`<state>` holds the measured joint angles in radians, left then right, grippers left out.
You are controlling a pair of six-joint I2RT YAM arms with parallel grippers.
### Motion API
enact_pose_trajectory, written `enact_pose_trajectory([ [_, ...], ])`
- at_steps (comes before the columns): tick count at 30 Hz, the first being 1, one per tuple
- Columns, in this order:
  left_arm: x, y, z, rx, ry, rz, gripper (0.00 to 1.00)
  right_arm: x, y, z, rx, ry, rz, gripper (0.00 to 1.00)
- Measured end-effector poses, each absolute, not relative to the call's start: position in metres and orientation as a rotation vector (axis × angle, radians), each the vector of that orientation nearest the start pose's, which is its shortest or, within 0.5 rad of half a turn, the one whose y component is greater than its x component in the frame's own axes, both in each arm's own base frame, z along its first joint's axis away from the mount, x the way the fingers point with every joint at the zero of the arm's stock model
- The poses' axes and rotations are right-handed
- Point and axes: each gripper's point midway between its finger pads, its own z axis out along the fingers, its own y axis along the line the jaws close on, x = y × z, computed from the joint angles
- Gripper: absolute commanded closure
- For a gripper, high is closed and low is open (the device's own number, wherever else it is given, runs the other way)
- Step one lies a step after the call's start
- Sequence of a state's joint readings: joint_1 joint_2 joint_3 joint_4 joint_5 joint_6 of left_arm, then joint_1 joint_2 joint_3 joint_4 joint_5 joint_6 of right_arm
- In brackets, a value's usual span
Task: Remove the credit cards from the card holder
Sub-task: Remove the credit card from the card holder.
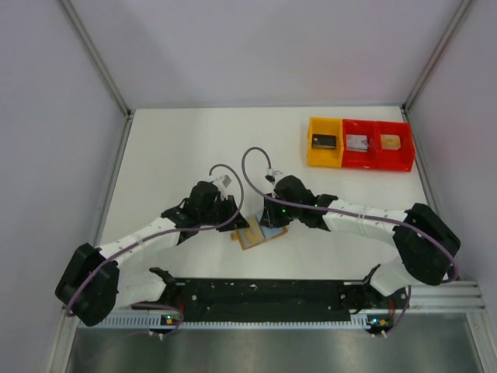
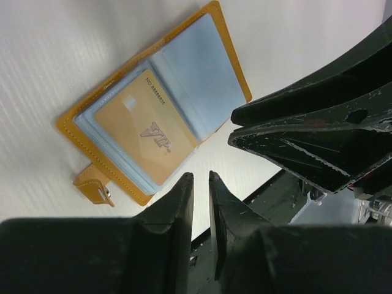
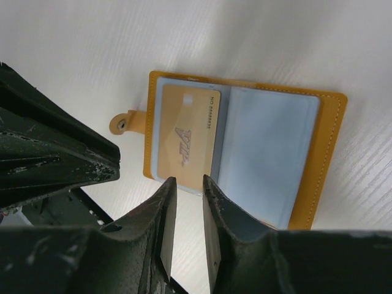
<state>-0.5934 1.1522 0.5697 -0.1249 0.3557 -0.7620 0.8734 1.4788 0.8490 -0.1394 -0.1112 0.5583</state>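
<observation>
The card holder [image 1: 252, 235] lies open and flat on the white table between my two grippers. It is tan-orange with grey-blue sleeve pages [image 2: 196, 73] [image 3: 266, 153]. A gold card marked VIP [image 2: 144, 131] [image 3: 187, 138] sits in the sleeve on the half with the snap tab [image 2: 92, 187]. The other page shows no card. My left gripper [image 2: 201, 177] [image 1: 235, 224] hovers at the holder's left edge, jaws a narrow gap apart and empty. My right gripper [image 3: 190, 180] [image 1: 271, 219] hovers over the holder near the gold card's edge, jaws narrowly apart and empty.
A yellow tray [image 1: 324, 123] and two red trays [image 1: 359, 124] [image 1: 392, 126] stand at the back right, each holding a small rectangle. The right gripper's fingers [image 2: 306, 135] fill the right side of the left wrist view. Grey walls enclose the table.
</observation>
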Motion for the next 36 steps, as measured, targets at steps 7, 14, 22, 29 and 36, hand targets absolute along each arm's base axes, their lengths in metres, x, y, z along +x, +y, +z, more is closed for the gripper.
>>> enact_pose_trajectory([
  [7, 0.209, -0.247, 0.074, -0.024, 2.526, -0.992, 0.94, 0.217, 0.315, 0.062, -0.361, 2.483, 0.893, 0.77],
  [14, 0.212, -0.241, 0.045, -0.051, 2.596, -0.9, 1.0, 0.222, 0.32, 0.052, -0.317, 2.482, 0.973, 0.77],
  [22, 0.216, -0.243, 0.032, -0.051, 2.613, -0.885, 1.0, 0.225, 0.323, 0.035, -0.301, 2.512, 0.989, 0.77],
  [29, 0.218, -0.246, 0.032, -0.044, 2.591, -0.903, 1.0, 0.224, 0.329, 0.027, -0.298, 2.527, 1.034, 0.84],
  [36, 0.219, -0.246, 0.031, -0.042, 2.585, -0.907, 1.0, 0.224, 0.324, 0.026, -0.252, 2.524, 1.107, 0.9],
])
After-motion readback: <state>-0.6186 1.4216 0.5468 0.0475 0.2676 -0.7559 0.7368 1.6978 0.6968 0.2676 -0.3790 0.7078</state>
